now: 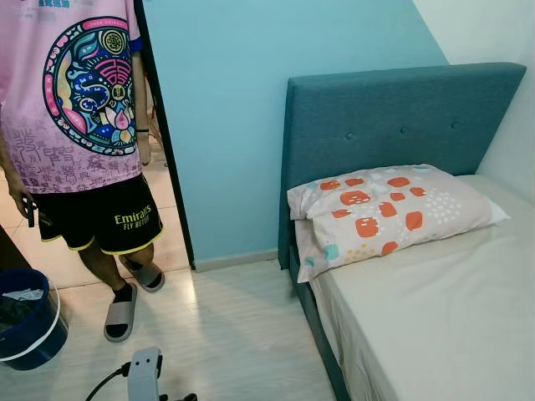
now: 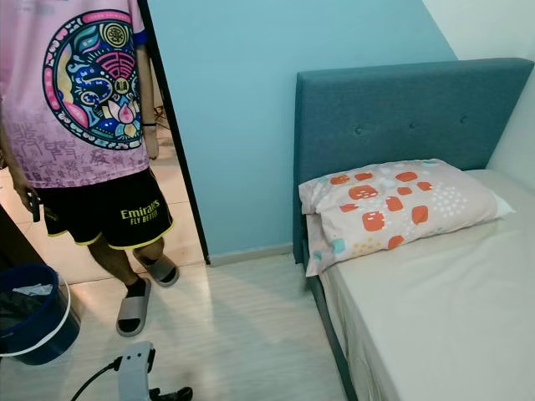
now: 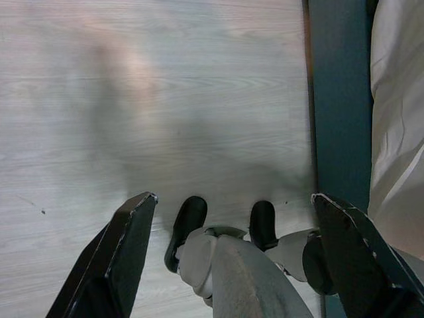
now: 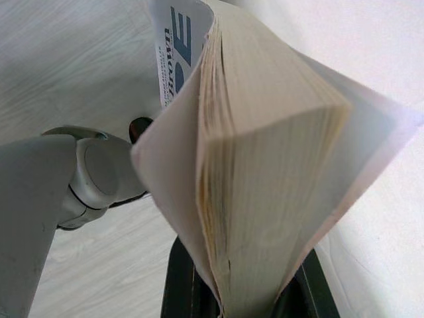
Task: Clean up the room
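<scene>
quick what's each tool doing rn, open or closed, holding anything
Left tool: open, empty, hanging above the wood floor.
Right tool: closed on a paperback book, pages fanned.

Book (image 4: 265, 152): thick paperback, yellowed pages fanning open, white cover curling back
Position: spine down, clamped in the right gripper (image 4: 248, 301)
</scene>
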`<state>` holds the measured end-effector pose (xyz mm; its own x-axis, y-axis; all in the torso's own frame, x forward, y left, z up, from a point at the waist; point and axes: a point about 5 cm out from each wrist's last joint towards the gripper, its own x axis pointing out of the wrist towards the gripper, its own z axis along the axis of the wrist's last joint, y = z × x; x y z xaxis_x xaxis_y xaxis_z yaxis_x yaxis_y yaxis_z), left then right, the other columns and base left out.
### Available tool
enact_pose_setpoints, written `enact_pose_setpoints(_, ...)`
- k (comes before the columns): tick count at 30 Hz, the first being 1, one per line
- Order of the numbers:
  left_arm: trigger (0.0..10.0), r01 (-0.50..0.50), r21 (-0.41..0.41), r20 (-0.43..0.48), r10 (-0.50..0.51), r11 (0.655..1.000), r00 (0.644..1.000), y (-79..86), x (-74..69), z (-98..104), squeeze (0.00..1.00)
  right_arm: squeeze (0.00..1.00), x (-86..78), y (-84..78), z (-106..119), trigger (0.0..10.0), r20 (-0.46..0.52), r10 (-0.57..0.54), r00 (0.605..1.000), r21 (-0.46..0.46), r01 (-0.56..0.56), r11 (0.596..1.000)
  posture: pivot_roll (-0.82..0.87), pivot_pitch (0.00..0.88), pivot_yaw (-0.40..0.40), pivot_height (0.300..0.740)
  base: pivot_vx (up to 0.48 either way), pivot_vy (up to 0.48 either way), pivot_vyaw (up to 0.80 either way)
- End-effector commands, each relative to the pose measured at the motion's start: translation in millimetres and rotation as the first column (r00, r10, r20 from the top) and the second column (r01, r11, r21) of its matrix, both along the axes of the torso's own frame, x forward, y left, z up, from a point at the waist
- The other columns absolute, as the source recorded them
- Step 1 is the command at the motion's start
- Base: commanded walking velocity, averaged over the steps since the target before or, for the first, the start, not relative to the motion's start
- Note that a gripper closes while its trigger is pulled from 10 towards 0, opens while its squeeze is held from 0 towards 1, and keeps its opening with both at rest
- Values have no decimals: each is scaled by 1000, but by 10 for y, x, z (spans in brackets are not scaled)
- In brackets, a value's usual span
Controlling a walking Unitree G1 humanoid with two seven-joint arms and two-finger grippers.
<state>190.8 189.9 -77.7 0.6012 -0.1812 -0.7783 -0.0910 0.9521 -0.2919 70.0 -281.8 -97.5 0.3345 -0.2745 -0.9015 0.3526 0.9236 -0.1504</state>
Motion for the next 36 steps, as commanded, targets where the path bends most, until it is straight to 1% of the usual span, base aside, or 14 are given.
enact_pose_setpoints(1, 10000, 5, -17, -21, -5, 1000, 1000, -46, -44, -29, 0, 0, -18, -36, 10, 10000, -6, -3, 1000, -9, 3, 1000, -49, 0, -31, 740, 0, 0, 0)
enact_pose_setpoints(6, 10000, 12, -12, -33, -12, 1000, 999, -49, -85, -49, 0, 0, -35, -43, 9, 10000, -9, -3, 1000, -11, 3, 1000, -52, 0, -34, 740, 0, 0, 0)
enact_pose_setpoints(8, 10000, 32, 3, -47, -32, 999, 998, -56, -125, -70, 0, 0, -41, -47, 10, 10000, -8, -6, 1000, -13, 5, 1000, -52, 0, -33, 740, 0, 0, 0)
enact_pose_setpoints(11, 10000, 41, 10, -53, -40, 999, 998, -59, -140, -78, 0, 0, -42, -47, 10, 10000, -7, -7, 1000, -13, 7, 1000, -50, 0, -32, 740, 0, 0, 0)
enact_pose_setpoints(14, 10000, 60, 37, -80, -57, 998, 995, -39, -221, -114, 0, 0, -39, -26, 5, 10000, 5, -12, 1000, 0, 12, 1000, -46, 0, -36, 740, 0, 0, 0)
enact_pose_setpoints(15, 10000, 60, 37, -80, -57, 998, 995, -39, -221, -114, 0, 0, -39, -26, 5, 10000, 5, -12, 1000, 0, 12, 1000, -46, 0, -36, 740, 0, 0, 0)
enact_pose_setpoints(19, 10000, 79, 71, -110, -71, 994, 991, 2, -306, -147, 0, 0, -26, -3, 2, 10000, 32, -30, 999, 23, 29, 999, -46, 0, -35, 740, 0, 0, 0)
enact_pose_setpoints(23, 10000, 82, 78, -116, -73, 994, 991, 11, -321, -153, 0, 0, -21, 1, 2, 10000, 38, -34, 999, 27, 32, 999, -46, 0, -35, 740, 0, 0, 0)
enact_pose_setpoints(26, 10000, 109, 103, -134, -95, 989, 986, 29, -359, -168, 0, 0, 15, 29, -1, 10000, 53, -37, 998, 34, 35, 999, -43, 0, -35, 740, 0, 0, 0)
enact_pose_setpoints(28, 10000, 109, 103, -134, -95, 989, 986, 29, -359, -168, 0, 0, 15, 29, -1, 10000, 53, -37, 998, 34, 35, 999, -43, 0, -35, 740, 0, 0, 0)
enact_pose_setpoints(29, 10000, 127, 113, -138, -111, 985, 984, 23, -363, -170, 0, 0, 58, 84, -12, 10000, 59, -33, 998, 40, 30, 999, -43, 0, -35, 740, 0, 0, 0)
enact_pose_setpoints(32, 10000, 133, 115, -139, -117, 984, 983, 19, -362, -171, 0, 0, 73, 107, -18, 10000, 60, -31, 998, 42, 29, 999, -43, 0, -35, 740, 0, 0, 0)
enact_pose_setpoints(34, 10000, 141, 117, -139, -124, 983, 983, -1, -351, -170, 0, 0, 111, 184, -36, 10000, 64, -26, 998, 49, 22, 999, -43, 0, -35, 740, 0, 0, 0)
enact_pose_setpoints(36, 10000, 143, 117, -138, -127, 983, 982, -9, -348, -170, 0, 0, 124, 214, -42, 10000, 65, -23, 998, 52, 20, 998, -43, 0, -35, 740, 0, 0, 0)
